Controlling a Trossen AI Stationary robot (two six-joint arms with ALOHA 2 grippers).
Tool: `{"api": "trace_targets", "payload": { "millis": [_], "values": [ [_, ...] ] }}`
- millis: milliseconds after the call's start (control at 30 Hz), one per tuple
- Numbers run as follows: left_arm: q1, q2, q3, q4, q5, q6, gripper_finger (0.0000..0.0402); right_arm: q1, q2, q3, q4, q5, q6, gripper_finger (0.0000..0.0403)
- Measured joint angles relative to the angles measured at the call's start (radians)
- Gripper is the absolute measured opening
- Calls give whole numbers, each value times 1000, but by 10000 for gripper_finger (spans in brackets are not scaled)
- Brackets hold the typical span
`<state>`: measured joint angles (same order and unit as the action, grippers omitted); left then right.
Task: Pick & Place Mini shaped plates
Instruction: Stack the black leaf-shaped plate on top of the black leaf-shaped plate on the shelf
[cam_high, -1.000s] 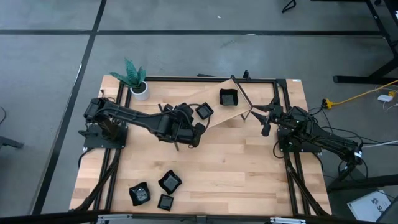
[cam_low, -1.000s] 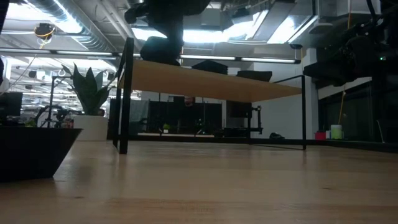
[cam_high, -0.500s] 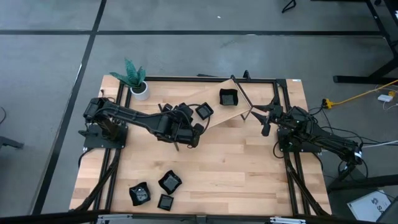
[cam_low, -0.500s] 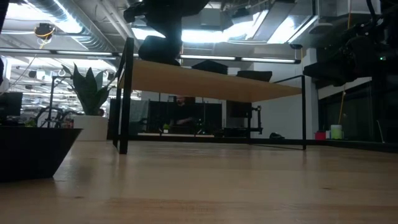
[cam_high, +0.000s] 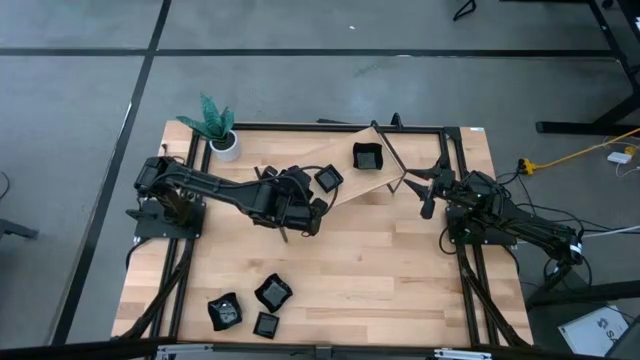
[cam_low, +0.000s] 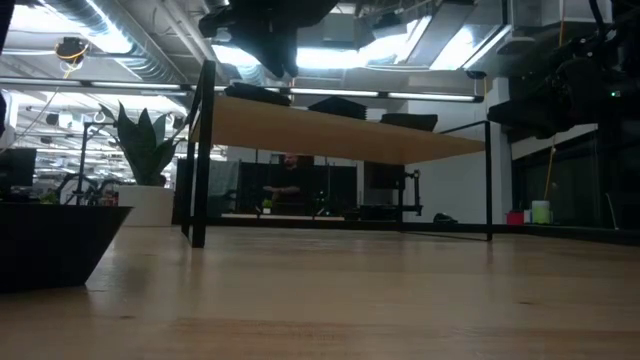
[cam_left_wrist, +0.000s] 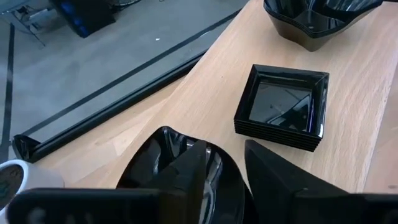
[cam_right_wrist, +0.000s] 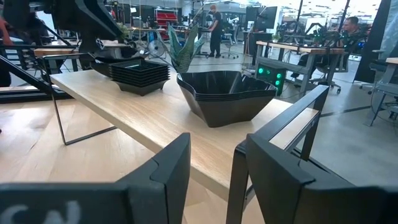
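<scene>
I have just let the left end effector (cam_left_wrist: 221, 171) spread apart over the raised shelf (cam_high: 350, 180); the leaf-shaped plate (cam_left_wrist: 180, 168) now rests there, left of the square stack (cam_left_wrist: 283, 107). Three plates (cam_high: 250, 305) remain on the near tabletop (cam_high: 400, 270). The right end effector (cam_right_wrist: 211, 171) waits, spread.

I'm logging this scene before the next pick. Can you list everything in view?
Table: one, pale wood.
Shelf: one, wood on black frame, far middle of table.
Plant: one, green in white pot, far left corner.
Square stack: one, black, on shelf.
Lobed stack: one, black, on shelf's right part.
Leaf plate: one, black, on shelf under left gripper.
Loose plates: three, black, table's near left.
Left gripper: open, over leaf plate.
Right gripper: open, at shelf's right end.
</scene>
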<state>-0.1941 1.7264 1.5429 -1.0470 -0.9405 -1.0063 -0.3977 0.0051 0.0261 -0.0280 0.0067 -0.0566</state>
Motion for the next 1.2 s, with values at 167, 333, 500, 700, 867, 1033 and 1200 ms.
{"api": "trace_targets", "payload": {
  "millis": [167,333,500,700,867,1033,1200],
  "values": [
    [-6,0,0,0,21,41,124,0,0,0,0,0,0,154],
    [-24,0,1,-17,24,161,122,0,0,0,0,0,0,154],
    [-33,-9,1,-78,25,251,119,0,0,0,0,0,0,154],
    [14,-48,1,-154,123,193,118,0,0,0,0,0,0,154],
    [53,-112,1,-227,191,183,114,0,0,0,0,0,0,154],
    [83,-162,1,-237,350,257,99,0,0,0,0,0,0,154],
    [106,-175,1,-257,386,378,78,0,0,0,0,0,0,154]
  ]
}}
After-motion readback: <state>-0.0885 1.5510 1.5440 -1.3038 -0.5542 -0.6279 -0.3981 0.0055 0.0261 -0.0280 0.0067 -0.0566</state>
